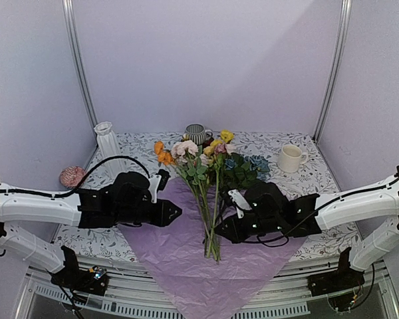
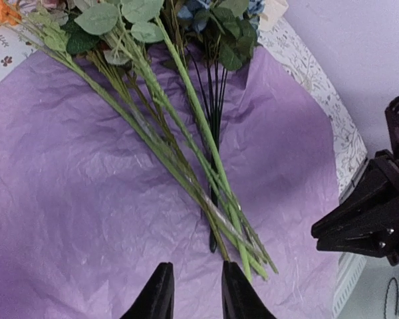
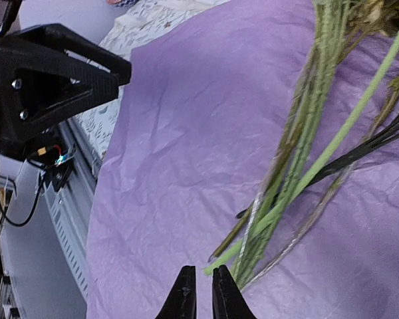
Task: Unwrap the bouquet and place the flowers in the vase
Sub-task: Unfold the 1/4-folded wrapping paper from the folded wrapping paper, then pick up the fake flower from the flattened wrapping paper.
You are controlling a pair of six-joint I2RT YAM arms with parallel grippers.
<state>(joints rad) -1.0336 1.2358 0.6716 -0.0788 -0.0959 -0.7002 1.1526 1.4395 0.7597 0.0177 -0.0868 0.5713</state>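
Overall, walled in by plain lilac panels, on a white table printed with grey leaf sprigs. Spread flat at near centre, crinkled purple tissue paper, one corner hanging over the near edge. Lying loose on it, the flowers, thin green stems fanned nearward, blooms far. Standing far left, off the paper, the ribbed white vase. Hovering left of the stems, left gripper, fingers apart, empty. Beside the stem ends, right gripper, fingers a slit apart, empty.
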